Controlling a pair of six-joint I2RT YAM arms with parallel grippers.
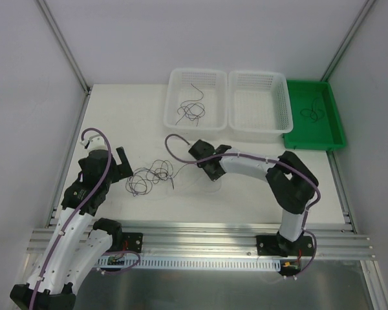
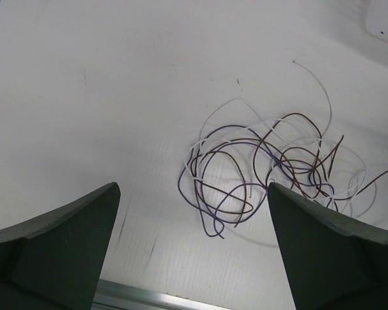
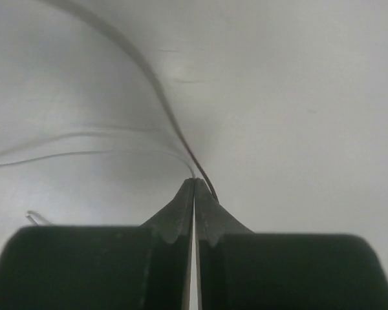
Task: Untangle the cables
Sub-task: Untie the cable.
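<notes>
Your right pincer [image 3: 194,184] is pressed fully together, with no gap between the jaws. A dark strand [image 3: 160,97] curves down to its tips and looks nipped there. Two pale strands [image 3: 84,154] end at the same spot, and I cannot tell whether they are caught as well. So the step in hand, as I judge it, is the pull: one strand is gripped and being drawn out.

The tangle [image 1: 152,175] lies loose on the table [image 1: 246,200] between the two arms, just left of that pincer.

This move calls for a steady draw away from the tangle. Watch whether the strand slides free or drags the whole knot along. If the knot follows, you need something to hold it down.

Your left pincer [image 1: 124,163] is placed for that. It is spread as wide as it goes, holds nothing, and hovers just left of the tangle. In its wrist view the loops lie between and beyond its fingers.

The right arm [image 1: 246,165] rises from its base on the near rail and folds at the elbow on the right. Its forearm reaches left across the table, and the wrist tips down toward the surface. The left arm [image 1: 71,239] leans forward from the near left corner, with its wrist turned so the pincer faces right, toward the tangle.

Further back, a few cables [image 1: 191,111] lie in the left basket [image 1: 198,72], and another curl [image 1: 312,113] lies in the tray [image 1: 330,129].
</notes>
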